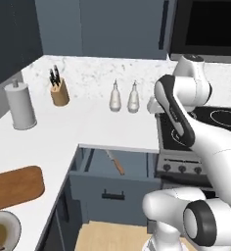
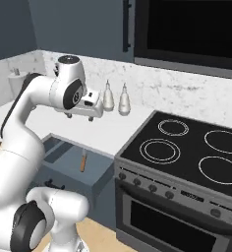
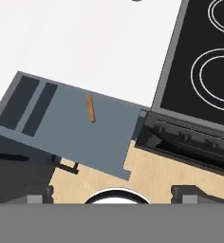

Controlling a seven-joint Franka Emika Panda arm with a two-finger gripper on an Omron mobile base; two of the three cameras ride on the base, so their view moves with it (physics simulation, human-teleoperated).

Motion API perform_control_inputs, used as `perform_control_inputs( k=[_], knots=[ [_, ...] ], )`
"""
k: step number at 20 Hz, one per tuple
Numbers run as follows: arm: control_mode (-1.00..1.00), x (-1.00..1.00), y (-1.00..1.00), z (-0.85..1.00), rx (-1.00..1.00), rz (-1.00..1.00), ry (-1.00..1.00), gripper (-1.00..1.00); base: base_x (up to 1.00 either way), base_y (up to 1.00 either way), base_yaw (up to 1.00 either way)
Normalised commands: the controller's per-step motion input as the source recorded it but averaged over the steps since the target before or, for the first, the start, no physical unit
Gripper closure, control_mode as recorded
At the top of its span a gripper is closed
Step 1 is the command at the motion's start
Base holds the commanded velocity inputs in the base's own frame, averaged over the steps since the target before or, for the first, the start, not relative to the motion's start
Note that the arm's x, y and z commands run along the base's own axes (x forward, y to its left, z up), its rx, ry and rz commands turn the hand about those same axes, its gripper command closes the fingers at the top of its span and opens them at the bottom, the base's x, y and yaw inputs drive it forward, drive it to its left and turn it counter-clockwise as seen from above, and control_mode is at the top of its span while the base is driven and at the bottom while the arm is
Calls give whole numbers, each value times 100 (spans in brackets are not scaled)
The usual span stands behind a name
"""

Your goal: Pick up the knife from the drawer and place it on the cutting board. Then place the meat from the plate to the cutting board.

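Half the knife [image 1: 115, 163] – blade hidden

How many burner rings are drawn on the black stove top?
4 on the stove top: rear left, front left, rear right, front right. None seems hidden.

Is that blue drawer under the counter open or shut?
Open: the drawer is pulled out from under the counter, with the knife visible inside.

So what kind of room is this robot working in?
A kitchen, rendered: a black stove with ring burners set into a white counter, a knife block by the wall, and an open drawer holding a knife.
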Motion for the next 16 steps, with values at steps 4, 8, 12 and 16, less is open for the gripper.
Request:
perform_control_inputs(
  k=[4, 8, 12, 16],
  knots=[
    [100, 0, 0, 0, 0, 0, 0, -100, -22, 0, 52],
    [100, 0, 0, 0, 0, 0, 0, -100, -7, 5, 48],
    [100, 0, 0, 0, 0, 0, 0, -100, 0, 20, 32],
    [100, 0, 0, 0, 0, 0, 0, -100, 0, 42, 25]
  ],
)
